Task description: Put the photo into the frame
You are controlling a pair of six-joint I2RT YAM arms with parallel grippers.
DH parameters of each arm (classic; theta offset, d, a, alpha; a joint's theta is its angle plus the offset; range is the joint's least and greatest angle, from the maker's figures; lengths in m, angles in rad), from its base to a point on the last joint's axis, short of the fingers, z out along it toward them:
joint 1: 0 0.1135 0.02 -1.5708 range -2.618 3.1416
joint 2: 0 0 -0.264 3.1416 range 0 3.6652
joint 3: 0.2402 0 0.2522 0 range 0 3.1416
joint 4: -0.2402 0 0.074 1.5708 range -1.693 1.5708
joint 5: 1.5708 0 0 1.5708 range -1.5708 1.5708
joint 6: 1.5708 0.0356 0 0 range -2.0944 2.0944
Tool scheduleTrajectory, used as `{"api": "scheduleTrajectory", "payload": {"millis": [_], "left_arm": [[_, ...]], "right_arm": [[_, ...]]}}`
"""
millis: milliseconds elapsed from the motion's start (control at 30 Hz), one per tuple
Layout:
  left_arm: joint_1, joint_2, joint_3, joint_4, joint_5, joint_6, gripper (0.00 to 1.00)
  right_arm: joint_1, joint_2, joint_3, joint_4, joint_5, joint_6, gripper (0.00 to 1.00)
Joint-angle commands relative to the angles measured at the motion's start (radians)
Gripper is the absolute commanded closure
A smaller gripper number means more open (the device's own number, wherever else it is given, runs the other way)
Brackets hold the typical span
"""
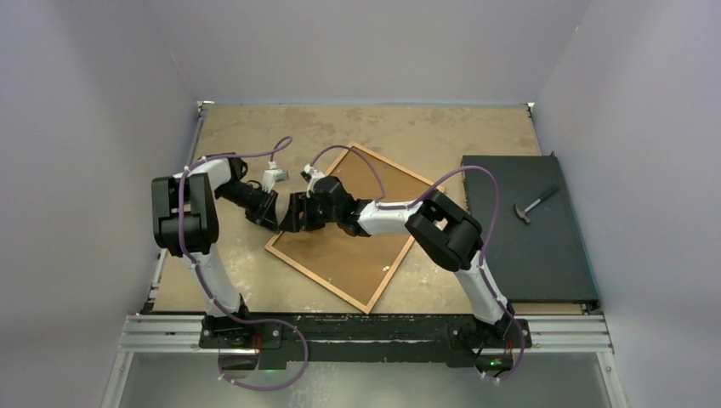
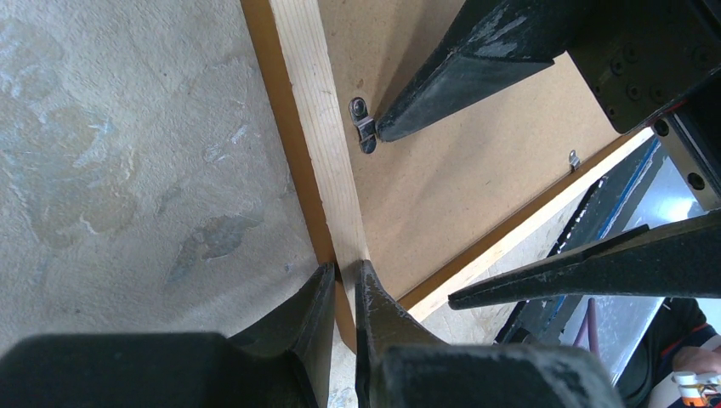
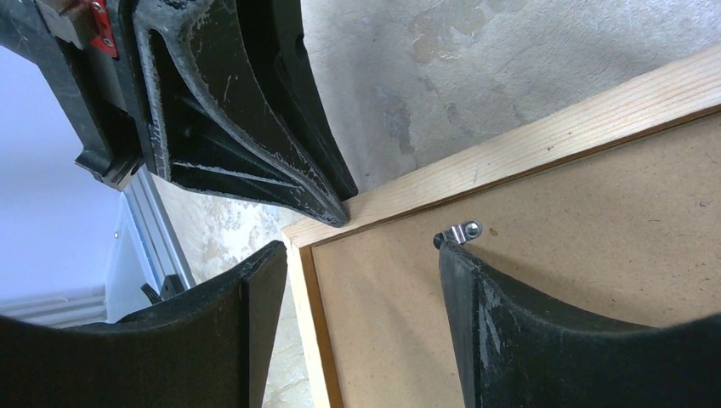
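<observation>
The frame (image 1: pixel 327 285) lies back-up and slanted on the table, with a brown backing board (image 1: pixel 357 255) filling it. The photo is hidden. My left gripper (image 2: pixel 344 270) is shut on the frame's pale rail (image 2: pixel 319 127) close to a corner. The right gripper (image 3: pixel 360 248) hangs open over that same corner, one finger outside the rail, the other fingertip touching a small metal clip (image 3: pixel 463 231) on the backing board (image 3: pixel 578 238). In the top view both grippers (image 1: pixel 285 214) meet at the frame's left corner. The clip (image 2: pixel 364 123) also shows in the left wrist view.
A black slab (image 1: pixel 523 229) lies at the right of the table with a hammer (image 1: pixel 536 204) on it. A second metal clip (image 2: pixel 574 159) sits on the adjoining rail. Grey walls close in the table on three sides.
</observation>
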Motion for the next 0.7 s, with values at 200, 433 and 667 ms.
{"api": "scheduleTrajectory", "payload": {"millis": [200,433,667], "left_arm": [[-0.022,-0.001,-0.016,0.06,-0.034,0.031,0.96],[-0.022,-0.005,-0.004,0.043,-0.03,0.041,0.96],[-0.023,-0.008,-0.017,0.038,-0.03,0.052,0.96]], "right_arm": [[0.009,0.03,0.025,-0.006,0.081,0.02,0.32],[0.01,0.034,0.011,0.03,0.113,0.04,0.32],[0.009,0.033,-0.027,0.103,0.121,0.052,0.31]]}}
